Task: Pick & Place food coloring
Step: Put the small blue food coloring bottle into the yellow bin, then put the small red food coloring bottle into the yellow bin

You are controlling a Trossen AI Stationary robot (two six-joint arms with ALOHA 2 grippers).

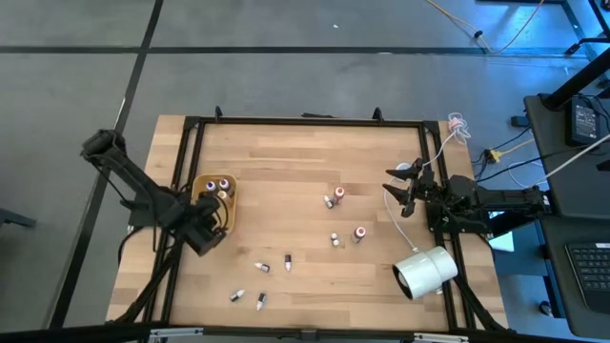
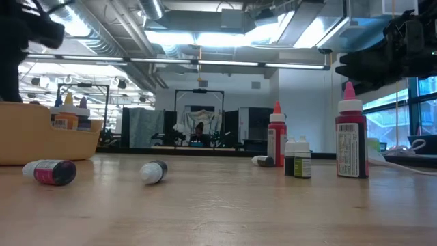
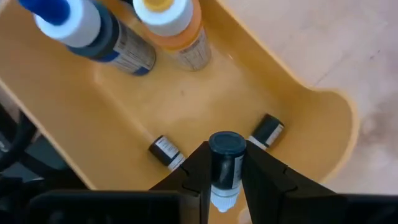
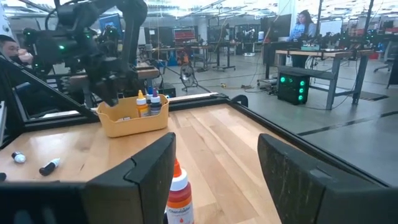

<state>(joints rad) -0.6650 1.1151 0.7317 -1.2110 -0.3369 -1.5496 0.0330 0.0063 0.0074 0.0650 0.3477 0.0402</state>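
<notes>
Left gripper [image 3: 225,177]: fingers clamped on a dark bottle [image 3: 225,163], white tip, over the yellow bin [image 3: 311,124].
Right gripper [image 1: 408,186]: fingers wide apart, empty.

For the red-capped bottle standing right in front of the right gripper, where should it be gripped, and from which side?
Probably across its body just below the cap, approached level from the right arm's side. The red-capped bottle stands upright ahead of and below the open fingers of the right gripper, so a sideways pinch suits its narrow upright shape.
</notes>
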